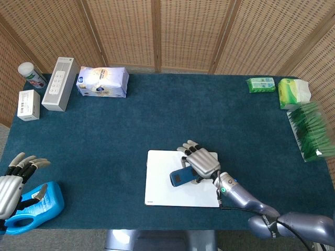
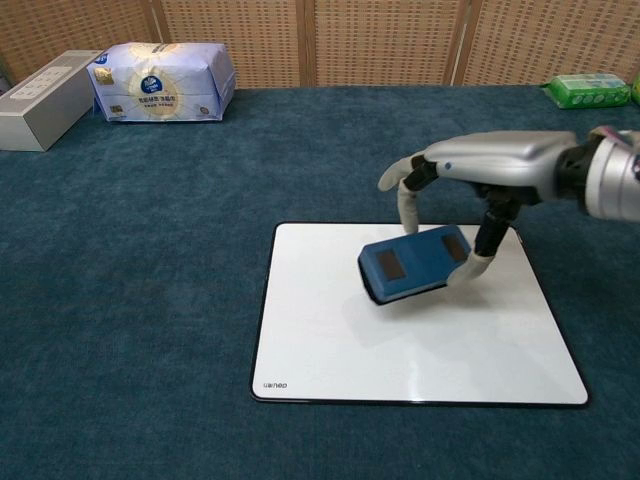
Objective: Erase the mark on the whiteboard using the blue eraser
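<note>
Eraser: blue eraser [image 2: 415, 264] sits tilted over the middle of the whiteboard [image 2: 330, 340], pinched across its long sides by the right hand [image 2: 480, 175]; contact with the board cannot be told.
Whiteboard: lies flat on the blue desk [image 1: 131, 125], surface white under the eraser.
Right hand: clamped on the eraser, palm down above it.
Left hand [image 1: 13, 180]: fingers apart, holding nothing, at the desk's near left corner above a blue bottle [image 1: 36, 206].

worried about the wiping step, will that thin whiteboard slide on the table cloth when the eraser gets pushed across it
The whiteboard looks thin and light and lies loose, so it may shift. The table cloth looks napped, probably adding grip. The left hand isn't steadying it.
</note>
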Robot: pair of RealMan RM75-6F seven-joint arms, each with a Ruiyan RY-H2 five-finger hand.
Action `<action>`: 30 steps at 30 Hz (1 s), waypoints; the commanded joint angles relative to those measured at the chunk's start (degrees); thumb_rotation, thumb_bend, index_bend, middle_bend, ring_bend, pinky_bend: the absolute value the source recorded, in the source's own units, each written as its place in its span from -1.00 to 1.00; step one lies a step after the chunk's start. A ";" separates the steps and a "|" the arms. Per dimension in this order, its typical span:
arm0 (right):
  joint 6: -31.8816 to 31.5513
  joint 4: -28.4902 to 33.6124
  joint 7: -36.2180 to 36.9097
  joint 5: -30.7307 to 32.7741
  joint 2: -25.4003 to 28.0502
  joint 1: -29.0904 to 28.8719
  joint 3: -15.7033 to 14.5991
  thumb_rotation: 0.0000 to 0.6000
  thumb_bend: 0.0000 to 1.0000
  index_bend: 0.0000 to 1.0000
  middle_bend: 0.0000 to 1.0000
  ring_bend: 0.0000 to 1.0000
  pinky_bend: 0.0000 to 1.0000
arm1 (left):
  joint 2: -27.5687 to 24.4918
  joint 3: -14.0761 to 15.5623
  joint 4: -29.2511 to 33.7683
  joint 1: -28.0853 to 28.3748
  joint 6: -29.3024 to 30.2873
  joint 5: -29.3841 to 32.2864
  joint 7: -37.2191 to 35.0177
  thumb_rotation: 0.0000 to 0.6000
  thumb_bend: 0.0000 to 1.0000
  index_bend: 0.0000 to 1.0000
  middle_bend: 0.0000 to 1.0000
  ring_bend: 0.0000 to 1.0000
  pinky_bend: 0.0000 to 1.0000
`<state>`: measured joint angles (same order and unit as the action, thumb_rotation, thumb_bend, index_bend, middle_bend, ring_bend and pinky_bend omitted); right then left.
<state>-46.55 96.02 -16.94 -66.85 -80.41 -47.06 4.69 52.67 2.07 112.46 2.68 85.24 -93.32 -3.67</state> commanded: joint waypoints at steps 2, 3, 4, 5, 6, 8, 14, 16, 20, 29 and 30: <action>1.77 -2.66 -2.79 2.84 -4.27 -2.36 0.83 1.00 -1.00 0.40 -0.73 -1.00 -1.00 | -0.27 0.10 -0.62 -0.07 0.30 -0.28 -1.09 1.00 -0.01 -0.51 -0.47 -0.67 -1.00; 2.40 -3.63 -3.45 3.55 -5.32 -3.07 1.03 1.00 -1.00 0.40 -0.73 -1.00 -1.00 | -0.35 0.19 -0.79 -0.02 0.67 -1.33 -1.40 1.00 -0.01 -0.51 -0.47 -0.67 -1.00; 2.70 -4.34 -3.72 4.12 -5.97 -3.46 1.20 1.00 -1.00 0.40 -0.73 -1.00 -1.00 | -0.38 0.32 -0.94 -0.05 0.88 -1.96 -1.54 1.00 -0.01 -0.51 -0.47 -0.67 -1.00; 3.01 -5.02 -3.90 4.74 -6.54 -3.79 1.35 1.00 -1.00 0.40 -0.73 -1.00 -1.00 | -0.38 0.45 -1.06 -0.09 1.05 -2.43 -1.70 1.00 -0.01 -0.51 -0.47 -0.67 -1.00; 3.35 -5.77 -4.13 5.43 -7.06 -4.16 1.46 1.00 -1.00 0.40 -0.73 -1.00 -1.00 | -0.34 0.60 -1.19 -0.15 1.20 -2.75 -1.98 1.00 -0.01 -0.51 -0.47 -0.67 -1.00; 3.72 -6.77 -4.43 6.18 -7.52 -4.55 1.51 1.00 -1.00 0.40 -0.73 -1.00 -1.00 | -0.26 0.78 -1.41 -0.26 1.26 -2.79 -2.50 1.00 -0.01 -0.51 -0.47 -0.67 -1.00; 3.64 -8.18 -4.36 7.84 -6.92 -4.18 0.77 1.00 -1.00 0.40 -0.73 -1.00 -1.00 | -0.05 1.32 -2.94 -1.03 1.60 -1.66 -4.16 1.00 -0.01 -0.51 -0.47 -0.67 -1.00; 3.32 -8.19 -4.10 8.19 -6.11 -3.55 0.22 1.00 -1.00 0.40 -0.73 -1.00 -1.00 | -0.06 1.45 -3.32 -1.17 1.67 -1.56 -4.50 1.00 -0.01 -0.51 -0.47 -0.67 -1.00; 2.30 -7.59 -3.46 8.13 -4.30 -2.18 -0.75 1.00 -1.00 0.40 -0.72 -1.00 -1.00 | 0.01 1.46 -3.66 -1.15 1.83 -1.79 -4.94 1.00 -0.01 -0.51 -0.47 -0.67 -1.00; -0.75 -4.39 -2.22 7.40 1.74 1.66 -2.99 1.00 -1.00 0.40 -0.72 -1.00 -1.00 | 0.47 1.25 -4.14 -0.46 1.09 -1.89 -5.29 1.00 -0.01 -0.51 -0.47 -0.67 -1.00; -0.92 -4.18 -2.18 7.42 2.14 1.88 -3.10 1.00 -1.00 0.40 -0.72 -1.00 -1.00 | 0.53 1.25 -4.20 -0.41 1.00 -1.87 -5.32 1.00 -0.01 -0.51 -0.47 -0.67 -1.00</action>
<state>-46.96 91.25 -19.31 -59.31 -79.01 -45.76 1.99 53.18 3.32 108.29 2.24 86.27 -95.20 -8.97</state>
